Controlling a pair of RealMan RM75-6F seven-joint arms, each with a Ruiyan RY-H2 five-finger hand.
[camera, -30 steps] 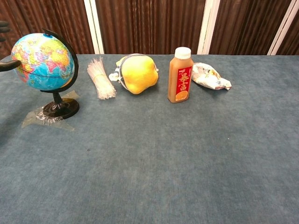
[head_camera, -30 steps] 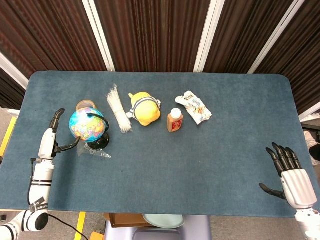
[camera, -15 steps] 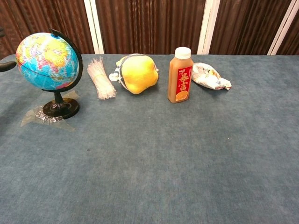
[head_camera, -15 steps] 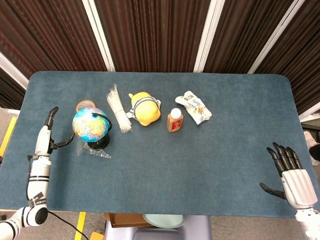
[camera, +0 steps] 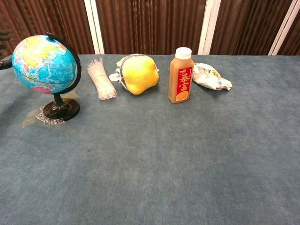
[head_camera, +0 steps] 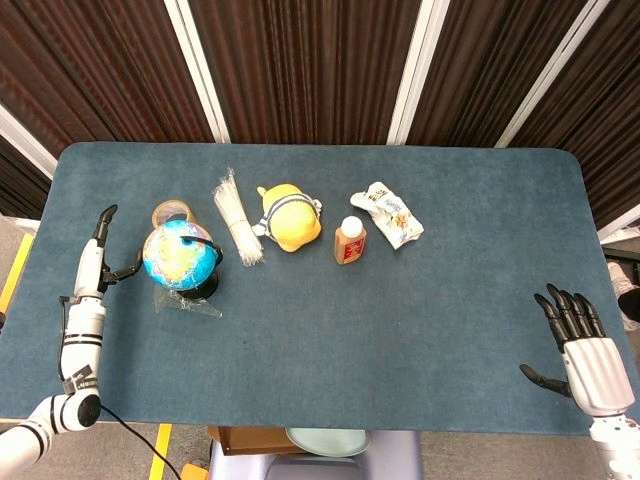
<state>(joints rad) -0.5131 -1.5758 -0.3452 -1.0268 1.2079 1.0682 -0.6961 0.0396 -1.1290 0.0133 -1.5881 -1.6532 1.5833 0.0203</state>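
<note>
A small globe [head_camera: 178, 257] on a black stand sits on crumpled clear plastic [head_camera: 190, 303] at the table's left. My left hand [head_camera: 96, 262] is just left of it, fingers apart, holding nothing. Its thumb reaches to the globe's side; I cannot tell whether it touches. In the chest view only dark fingertips [camera: 4, 63] show at the left edge beside the globe [camera: 44, 63]. My right hand [head_camera: 582, 347] lies open near the front right corner, far from every object.
Right of the globe, in a row: a bundle of clear sticks [camera: 101, 78], a yellow plush toy [camera: 138, 74], an orange juice bottle [camera: 180, 75] and a snack packet [camera: 211, 77]. A round orange-rimmed object [head_camera: 171, 210] lies behind the globe. The blue table [head_camera: 400, 330] ends just to the right of my right hand.
The globe has turned on its stand and rocked slightly. My left hand drew back to the left, then edged further up the table. The right hand has not moved.
</note>
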